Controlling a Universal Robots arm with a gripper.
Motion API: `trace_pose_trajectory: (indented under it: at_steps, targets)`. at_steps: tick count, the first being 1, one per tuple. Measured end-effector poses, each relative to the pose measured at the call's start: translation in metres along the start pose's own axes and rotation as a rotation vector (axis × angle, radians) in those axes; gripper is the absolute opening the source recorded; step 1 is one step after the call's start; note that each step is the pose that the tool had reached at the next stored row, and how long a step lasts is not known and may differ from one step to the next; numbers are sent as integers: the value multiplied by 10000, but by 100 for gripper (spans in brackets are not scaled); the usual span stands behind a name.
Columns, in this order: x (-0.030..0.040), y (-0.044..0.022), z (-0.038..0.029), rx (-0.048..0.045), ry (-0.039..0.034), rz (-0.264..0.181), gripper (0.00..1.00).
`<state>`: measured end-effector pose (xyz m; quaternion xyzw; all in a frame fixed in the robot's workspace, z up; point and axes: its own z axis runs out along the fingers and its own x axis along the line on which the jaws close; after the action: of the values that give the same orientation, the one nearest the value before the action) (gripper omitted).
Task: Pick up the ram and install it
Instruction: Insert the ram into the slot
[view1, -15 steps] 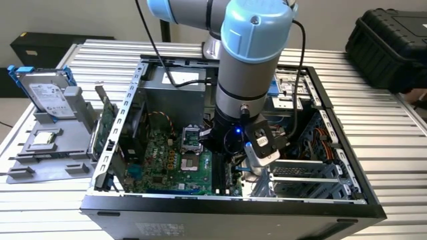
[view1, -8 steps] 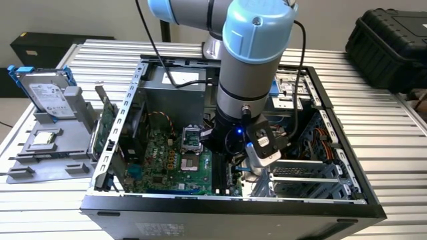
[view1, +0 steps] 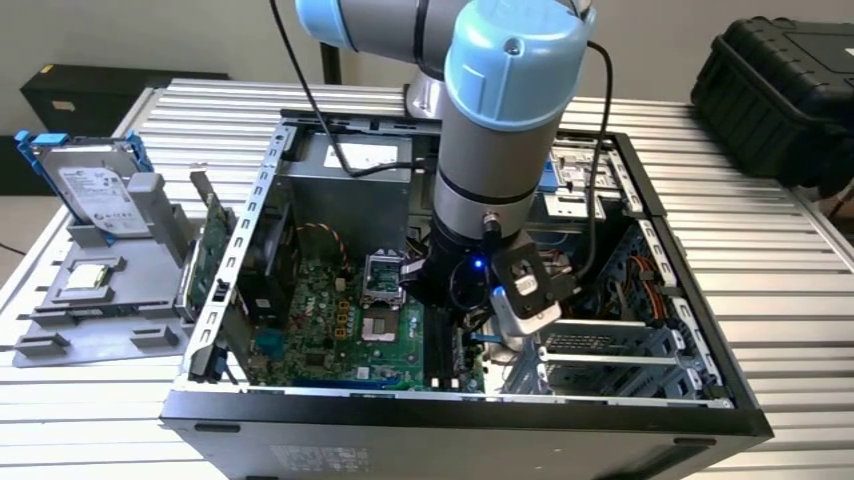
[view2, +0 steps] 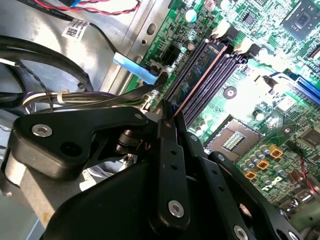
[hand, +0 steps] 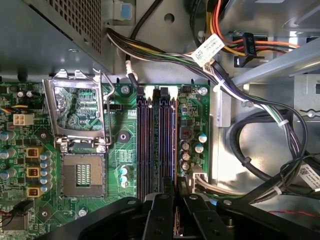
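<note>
The gripper (view2: 172, 122) is seen low inside the open computer case (view1: 267, 200), just over the green motherboard (hand: 195, 107). In the second wrist view, the ram (view2: 200, 67) is seen standing on its edge in one of the long memory slots (hand: 145, 135), beside the empty processor socket (hand: 82, 175). The fingers (view2: 167, 150) are pressed close together at the near end of the ram, and the thin stick seems to be pinched between them. It cannot be told if the ram is pushed all the way down.

Things could go wrong from here. If the ram is tilted in the slot, it could get stuck or be bent when it is pushed. If only one end is pressed, the white clips (view2: 222, 30) at the far end of the slot may not snap shut. The cables (hand: 260, 125) beside the motherboard could be caught by the arm.
</note>
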<state>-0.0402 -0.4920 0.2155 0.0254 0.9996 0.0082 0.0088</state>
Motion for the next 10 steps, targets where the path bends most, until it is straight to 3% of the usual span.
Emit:
trace_pose_trajectory:
  at_steps: [10]
  targets:
    - [0, 0, 19, -8, -3, 41, 0]
